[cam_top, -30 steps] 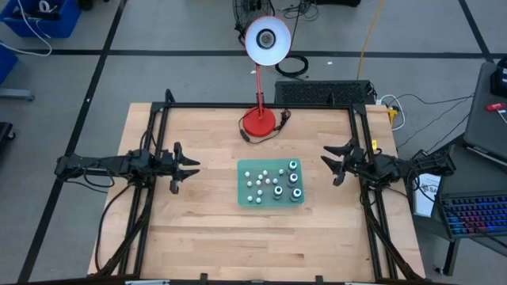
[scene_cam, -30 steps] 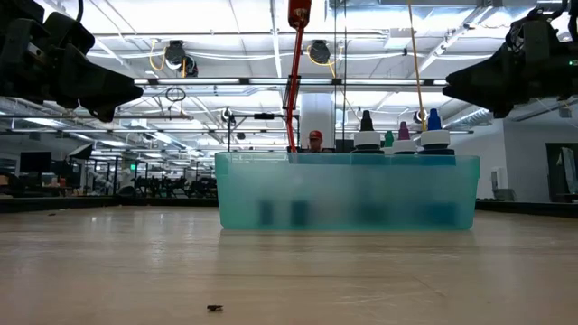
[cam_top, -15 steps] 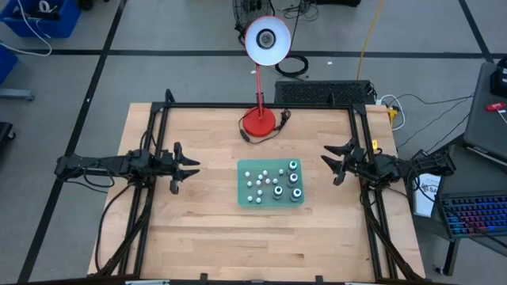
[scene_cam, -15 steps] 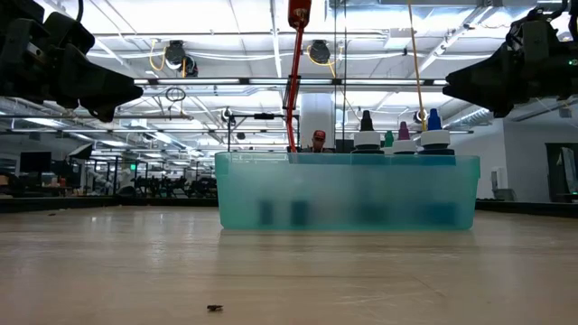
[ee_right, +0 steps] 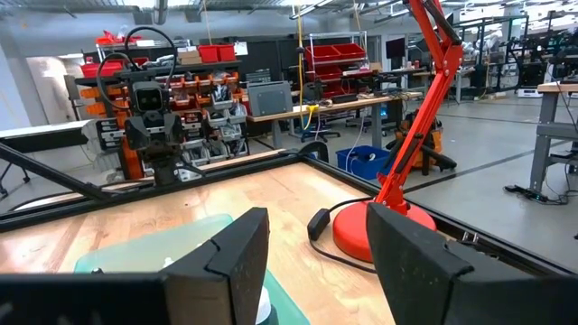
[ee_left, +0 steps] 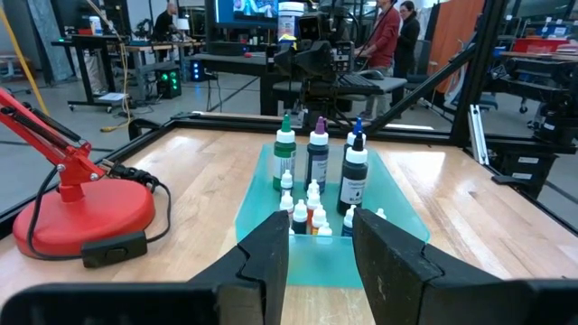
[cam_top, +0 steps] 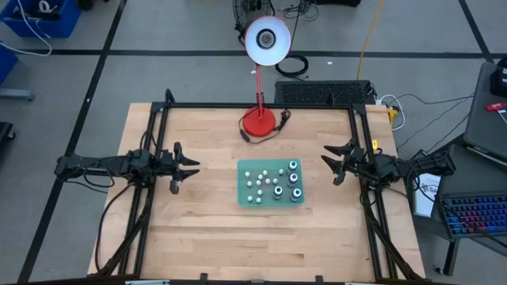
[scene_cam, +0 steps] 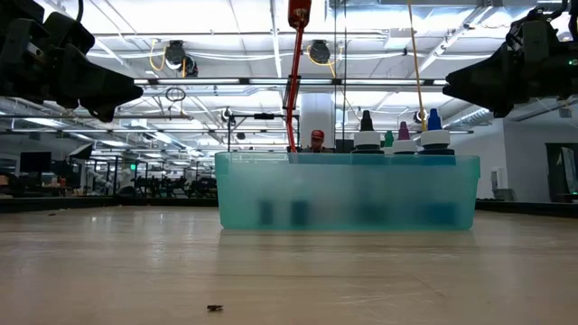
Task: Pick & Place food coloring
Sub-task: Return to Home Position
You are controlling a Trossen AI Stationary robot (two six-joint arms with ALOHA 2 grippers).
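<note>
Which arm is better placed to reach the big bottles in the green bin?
Right, probably. The big bottles stand at the green bin's right end, nearest the open right gripper; the left gripper waits past the small bottles.

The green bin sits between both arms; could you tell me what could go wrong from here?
The tall bottles stand above the rim of the green bin, so a low sweep by the open left gripper or right gripper might topple them. The cord of the lamp lies loose on the table; an arm reaching there could snag it.
</note>
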